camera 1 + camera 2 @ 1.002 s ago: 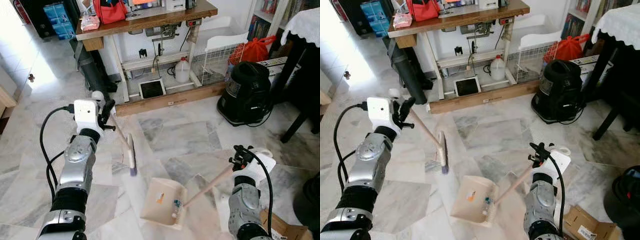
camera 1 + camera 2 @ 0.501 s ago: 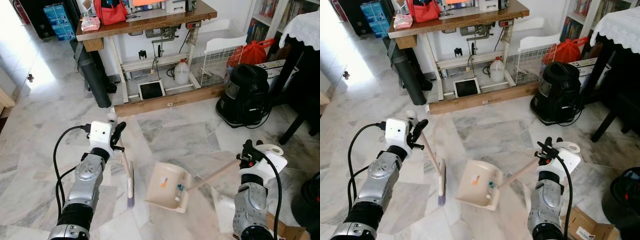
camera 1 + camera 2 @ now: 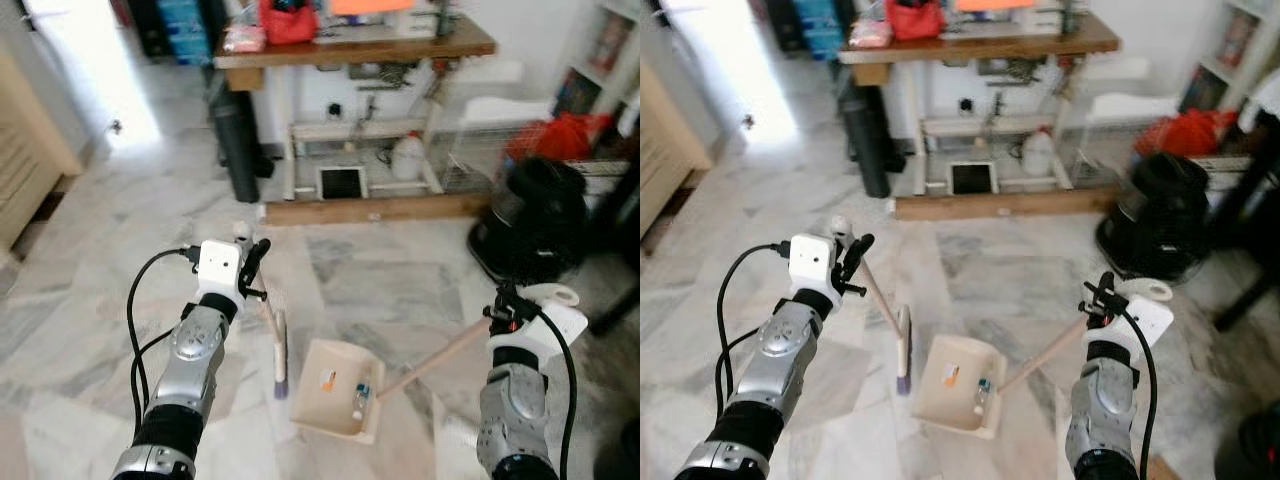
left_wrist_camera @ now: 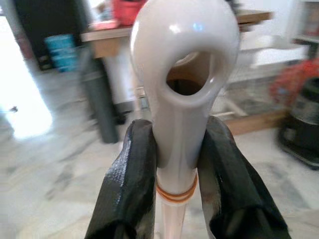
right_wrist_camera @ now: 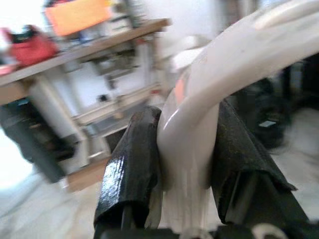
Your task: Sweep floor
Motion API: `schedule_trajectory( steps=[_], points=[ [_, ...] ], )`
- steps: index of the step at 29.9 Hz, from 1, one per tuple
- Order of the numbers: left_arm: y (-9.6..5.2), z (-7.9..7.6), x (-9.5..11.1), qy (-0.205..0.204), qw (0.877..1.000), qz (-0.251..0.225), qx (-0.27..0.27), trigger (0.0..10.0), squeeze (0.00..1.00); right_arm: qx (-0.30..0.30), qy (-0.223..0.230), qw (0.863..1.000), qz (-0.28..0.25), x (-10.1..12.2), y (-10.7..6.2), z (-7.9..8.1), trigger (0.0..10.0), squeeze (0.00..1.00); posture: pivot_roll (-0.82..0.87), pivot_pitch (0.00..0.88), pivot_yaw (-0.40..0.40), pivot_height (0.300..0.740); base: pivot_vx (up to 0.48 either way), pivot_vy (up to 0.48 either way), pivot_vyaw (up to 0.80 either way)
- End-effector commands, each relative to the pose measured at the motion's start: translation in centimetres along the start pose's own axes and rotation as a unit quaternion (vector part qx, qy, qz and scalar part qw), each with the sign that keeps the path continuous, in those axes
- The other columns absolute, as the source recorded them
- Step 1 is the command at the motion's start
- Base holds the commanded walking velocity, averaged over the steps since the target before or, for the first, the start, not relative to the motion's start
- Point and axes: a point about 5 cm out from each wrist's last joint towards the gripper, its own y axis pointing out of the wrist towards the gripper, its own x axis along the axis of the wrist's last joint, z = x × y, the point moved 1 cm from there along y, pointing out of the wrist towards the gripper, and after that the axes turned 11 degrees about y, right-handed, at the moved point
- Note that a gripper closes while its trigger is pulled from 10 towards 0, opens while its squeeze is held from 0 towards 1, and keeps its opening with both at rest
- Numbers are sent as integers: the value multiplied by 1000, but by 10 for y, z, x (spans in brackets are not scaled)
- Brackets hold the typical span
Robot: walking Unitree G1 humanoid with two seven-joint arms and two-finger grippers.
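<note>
On the marble floor [image 3: 400,280], the broom [image 3: 279,350] clamped in the left gripper [image 4: 174,164] has been drawn beside the dustpan [image 3: 335,402], whose handle is clamped by the right gripper [image 5: 189,159]; debris seems collected.

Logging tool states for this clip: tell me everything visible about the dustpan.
The dustpan is a cream, plastic-looking tray on a long pale wooden-looking handle ending in a white looped grip. It sits on the marble floor between the two arms, with its handle slanting up to the right gripper, which is shut on the grip. A few small bits, one orange and one bluish, lie inside. The broom head stands just to its left.
</note>
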Motion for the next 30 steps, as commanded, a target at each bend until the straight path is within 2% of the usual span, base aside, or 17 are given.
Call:
schedule_trajectory(
  steps=[1, 18, 30],
  points=[
    [3, 9, 8, 11, 1000, -22, 15, 10000, 0, 9, 15, 999, -32, 14, 7, 8, 10000, 0, -85, 0, 39, 740, 0, 0, 800],
    [-3, 19, 1, 27, 999, -6, 27, 10000, 0, 28, 28, 999, -22, 13, 3, 22, 10000, 0, -76, 0, 52, 740, 0, 0, 800],
    [-8, 22, -2, 31, 999, 2, 29, 10000, 0, 34, 29, 999, -12, 12, 3, 25, 10000, 0, -68, 0, 49, 740, 0, 0, 800]
  ],
)
